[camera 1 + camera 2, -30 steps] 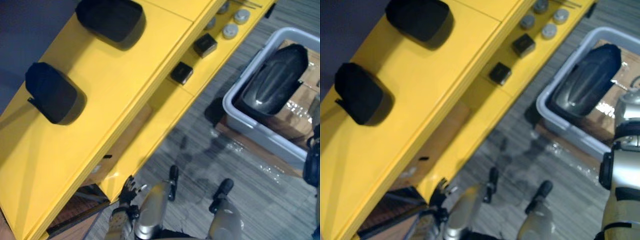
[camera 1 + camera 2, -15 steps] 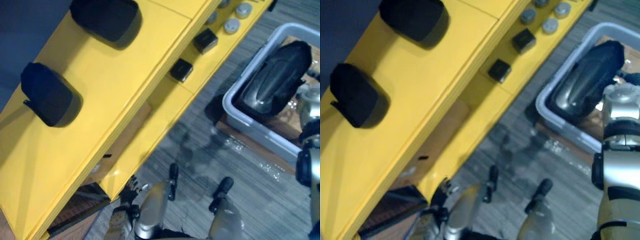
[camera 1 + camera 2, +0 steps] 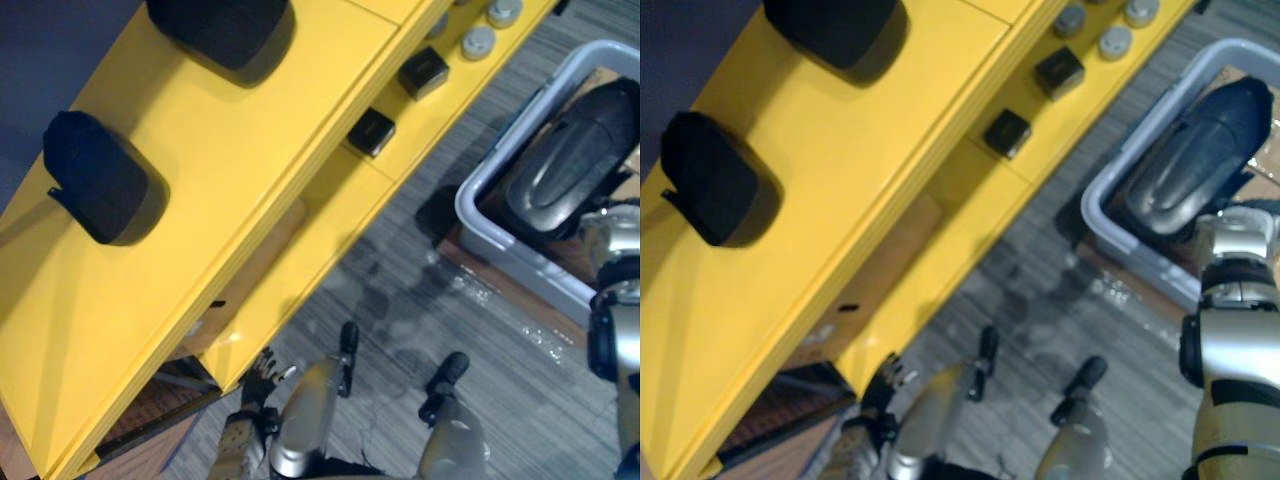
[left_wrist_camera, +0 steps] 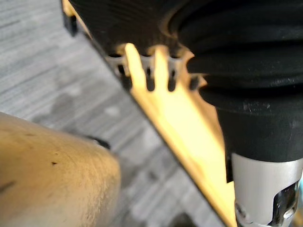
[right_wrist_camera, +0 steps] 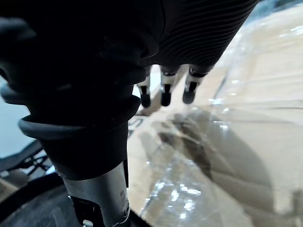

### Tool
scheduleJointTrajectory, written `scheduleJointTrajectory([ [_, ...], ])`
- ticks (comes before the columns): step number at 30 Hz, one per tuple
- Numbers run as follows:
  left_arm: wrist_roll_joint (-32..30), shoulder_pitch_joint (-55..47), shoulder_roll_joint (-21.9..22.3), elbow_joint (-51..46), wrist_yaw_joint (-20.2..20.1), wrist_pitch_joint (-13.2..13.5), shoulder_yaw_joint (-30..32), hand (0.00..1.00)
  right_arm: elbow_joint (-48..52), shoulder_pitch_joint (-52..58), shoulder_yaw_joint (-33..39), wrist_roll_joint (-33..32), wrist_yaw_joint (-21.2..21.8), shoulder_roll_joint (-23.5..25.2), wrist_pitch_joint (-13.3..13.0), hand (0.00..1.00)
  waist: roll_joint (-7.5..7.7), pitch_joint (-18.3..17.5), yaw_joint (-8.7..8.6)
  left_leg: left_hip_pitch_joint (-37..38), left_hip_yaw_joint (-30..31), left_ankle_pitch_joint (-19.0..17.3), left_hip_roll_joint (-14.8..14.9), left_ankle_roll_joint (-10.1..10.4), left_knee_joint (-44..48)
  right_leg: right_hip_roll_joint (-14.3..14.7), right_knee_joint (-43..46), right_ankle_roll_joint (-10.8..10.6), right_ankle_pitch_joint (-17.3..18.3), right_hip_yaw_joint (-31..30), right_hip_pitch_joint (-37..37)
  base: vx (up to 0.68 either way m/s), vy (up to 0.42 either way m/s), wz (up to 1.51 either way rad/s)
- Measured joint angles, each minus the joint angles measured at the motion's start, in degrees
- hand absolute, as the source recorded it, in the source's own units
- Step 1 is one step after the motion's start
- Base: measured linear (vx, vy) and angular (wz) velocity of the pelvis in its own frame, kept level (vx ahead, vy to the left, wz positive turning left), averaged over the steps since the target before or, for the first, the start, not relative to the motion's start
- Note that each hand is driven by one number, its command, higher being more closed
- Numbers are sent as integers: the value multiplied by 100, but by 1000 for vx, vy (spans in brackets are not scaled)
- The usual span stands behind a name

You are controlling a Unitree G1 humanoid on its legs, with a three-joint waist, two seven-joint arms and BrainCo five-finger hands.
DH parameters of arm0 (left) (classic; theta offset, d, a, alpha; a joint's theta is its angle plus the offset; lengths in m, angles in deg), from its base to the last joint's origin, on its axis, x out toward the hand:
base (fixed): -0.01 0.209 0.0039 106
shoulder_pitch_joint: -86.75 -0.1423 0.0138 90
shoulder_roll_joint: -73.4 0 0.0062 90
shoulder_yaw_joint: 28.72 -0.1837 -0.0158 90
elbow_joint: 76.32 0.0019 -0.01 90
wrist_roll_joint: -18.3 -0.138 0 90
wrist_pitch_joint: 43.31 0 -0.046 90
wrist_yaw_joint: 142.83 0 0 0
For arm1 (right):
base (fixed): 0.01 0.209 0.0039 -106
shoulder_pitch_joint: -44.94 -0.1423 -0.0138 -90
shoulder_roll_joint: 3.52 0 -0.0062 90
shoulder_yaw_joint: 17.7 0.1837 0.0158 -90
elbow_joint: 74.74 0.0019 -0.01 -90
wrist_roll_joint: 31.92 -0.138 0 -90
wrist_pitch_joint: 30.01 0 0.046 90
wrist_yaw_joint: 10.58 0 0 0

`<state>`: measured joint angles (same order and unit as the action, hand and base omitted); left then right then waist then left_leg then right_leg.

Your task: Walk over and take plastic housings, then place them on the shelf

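Two black plastic housings (image 3: pixel 95 175) (image 3: pixel 220 30) lie on top of the yellow shelf (image 3: pixel 250 190). A third, long and glossy black housing (image 3: pixel 570 165) lies in a grey bin (image 3: pixel 490 235) on the floor at the right. My right hand (image 5: pixel 164 94) hangs with straight fingers above film-wrapped cardboard (image 5: pixel 236 123) in that bin, and holds nothing. My left hand (image 3: pixel 257 372) hangs low by the shelf's near edge, its fingers (image 4: pixel 149 80) relaxed and empty.
On the shelf's lower level sit two small black boxes (image 3: pixel 372 132) (image 3: pixel 424 72) and some grey round discs (image 3: pixel 478 42). Grey carpet (image 3: pixel 400 290) lies between the shelf and the bin.
My right arm has come in from the right edge over the grey bin. The view has shifted a little. The left hand stays put.
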<state>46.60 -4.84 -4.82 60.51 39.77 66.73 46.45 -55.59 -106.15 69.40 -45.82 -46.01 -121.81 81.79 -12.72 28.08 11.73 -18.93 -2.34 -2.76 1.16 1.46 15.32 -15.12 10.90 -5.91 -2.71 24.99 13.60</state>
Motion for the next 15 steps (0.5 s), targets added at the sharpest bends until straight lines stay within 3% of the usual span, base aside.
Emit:
scheduleJointTrajectory([
  [1,71,8,2,9,11,-1,-1,0,4,6,-5,23,56,-3,54,0,-1,0,2,-75,15,-8,3,-1,45,-7,53,3,19,5,66,-26,11,4],
  [2,93,27,2,16,32,-3,-1,0,4,7,-5,61,86,-25,60,100,0,0,14,-130,24,-8,8,-1,87,-8,77,6,20,8,108,-28,10,3],
  [5,97,74,3,70,82,-16,-12,0,-6,14,-5,182,295,-51,104,100,-1,0,31,-132,24,-16,4,-6,119,-30,132,-3,58,9,114,-13,6,1],
  [10,105,83,1,93,103,-13,-34,0,-26,146,-140,935,781,-312,266,100,-32,-22,35,-233,70,-15,-9,-6,163,-65,191,22,142,45,197,-33,12,4],
  [15,91,133,-22,173,118,52,-167,0,-115,121,-276,1378,972,-510,574,100,-92,-64,62,-318,189,-7,-23,2,190,-86,290,26,163,166,226,15,4,12],
])
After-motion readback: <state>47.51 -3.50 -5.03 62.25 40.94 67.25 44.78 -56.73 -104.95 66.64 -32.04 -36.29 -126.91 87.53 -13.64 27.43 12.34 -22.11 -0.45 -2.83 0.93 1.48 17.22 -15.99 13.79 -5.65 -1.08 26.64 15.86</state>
